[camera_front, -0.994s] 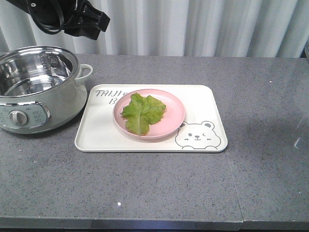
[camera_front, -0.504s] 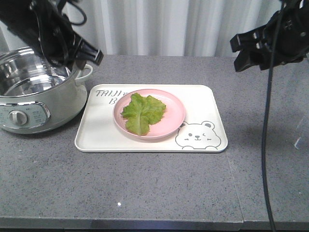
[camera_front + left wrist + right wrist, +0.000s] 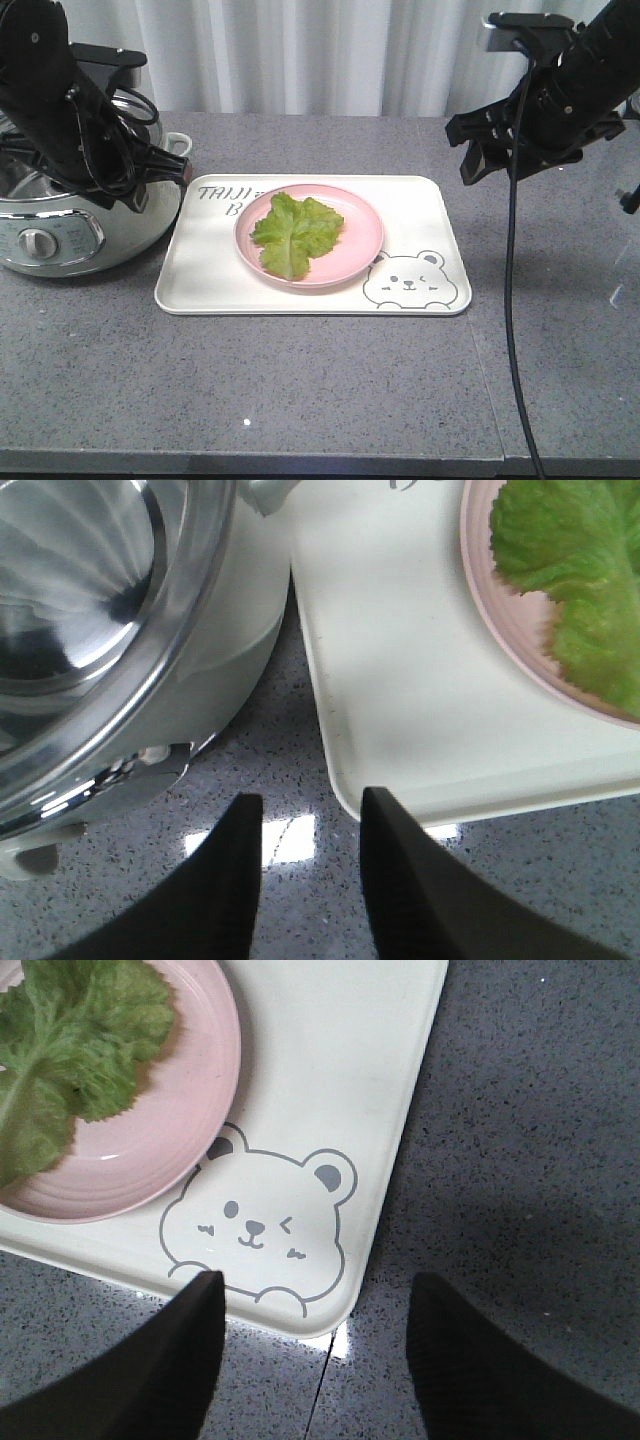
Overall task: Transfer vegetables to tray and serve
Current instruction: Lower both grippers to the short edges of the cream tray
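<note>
Far left on the grey desk [image 3: 300, 390]: a pale-green electric pot [image 3: 60, 225], lid off, steel bowl showing, dial on the front. Over its right side, the black left arm [image 3: 60, 110], raised clear of the desk. Left gripper [image 3: 308, 810] spread by a narrow gap, holding nothing; in the wrist view, fingertips above bare desk between the pot's base and the tray's left edge, next to a rounded corner. Just right of the pot, close but with a strip of desk between them in the wrist view: the cream-white tray [image 3: 200, 285], flat on the desk, grey lettering at its far-left corner, winking bear face [image 3: 412, 280] at its near-right corner. On the tray, near the centre, a round pink plate [image 3: 365, 235], covering part of the lettering. On the plate, the green lettuce leaf [image 3: 293, 233], crinkled, pale rib down the middle, lying flat within the rim. Further right, above the desk past the tray's right edge, the black right arm [image 3: 540, 100], cable hanging down. Right gripper [image 3: 320, 1285] spread wide, empty; in its wrist view, fingertips either side of the bear-face corner, above the tray, not touching. Behind everything, a pale pleated curtain [image 3: 350, 55].
</note>
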### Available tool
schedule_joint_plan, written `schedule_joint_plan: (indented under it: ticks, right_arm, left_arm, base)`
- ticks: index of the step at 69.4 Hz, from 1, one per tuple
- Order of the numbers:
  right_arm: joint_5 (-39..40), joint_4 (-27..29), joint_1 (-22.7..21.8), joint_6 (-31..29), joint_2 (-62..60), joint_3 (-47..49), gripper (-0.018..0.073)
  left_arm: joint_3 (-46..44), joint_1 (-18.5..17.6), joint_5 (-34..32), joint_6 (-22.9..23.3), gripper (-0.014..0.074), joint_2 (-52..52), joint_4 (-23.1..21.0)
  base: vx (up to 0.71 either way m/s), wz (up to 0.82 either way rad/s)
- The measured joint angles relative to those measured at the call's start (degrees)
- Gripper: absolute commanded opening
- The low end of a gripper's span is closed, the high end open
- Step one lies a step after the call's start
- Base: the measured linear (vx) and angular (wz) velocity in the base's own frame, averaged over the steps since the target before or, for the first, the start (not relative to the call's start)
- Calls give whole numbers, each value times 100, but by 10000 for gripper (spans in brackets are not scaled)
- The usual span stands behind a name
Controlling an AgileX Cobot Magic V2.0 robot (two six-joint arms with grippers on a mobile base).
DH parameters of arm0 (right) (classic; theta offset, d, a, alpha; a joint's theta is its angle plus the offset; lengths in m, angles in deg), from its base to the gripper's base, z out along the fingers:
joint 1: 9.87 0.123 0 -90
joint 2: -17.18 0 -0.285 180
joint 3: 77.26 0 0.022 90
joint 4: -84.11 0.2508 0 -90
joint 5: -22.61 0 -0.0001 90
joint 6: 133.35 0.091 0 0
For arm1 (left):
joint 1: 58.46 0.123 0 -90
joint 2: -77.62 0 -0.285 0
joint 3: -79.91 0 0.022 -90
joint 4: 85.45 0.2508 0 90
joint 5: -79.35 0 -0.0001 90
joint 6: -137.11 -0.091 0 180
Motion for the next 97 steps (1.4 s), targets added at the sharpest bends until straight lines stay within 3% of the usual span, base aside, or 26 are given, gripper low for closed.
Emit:
schedule_joint_plan:
  ticks: [39,97]
  right_arm:
    - [59,8,-112,178,536,-642,399]
    - [138,221,-112,298,933,-677,412]
  left_arm:
    - [37,0,-41,26,237,421,-221]
    - [37,0,-60,1,245,930,-171]
  base:
    - [0,0]
    - [0,0]
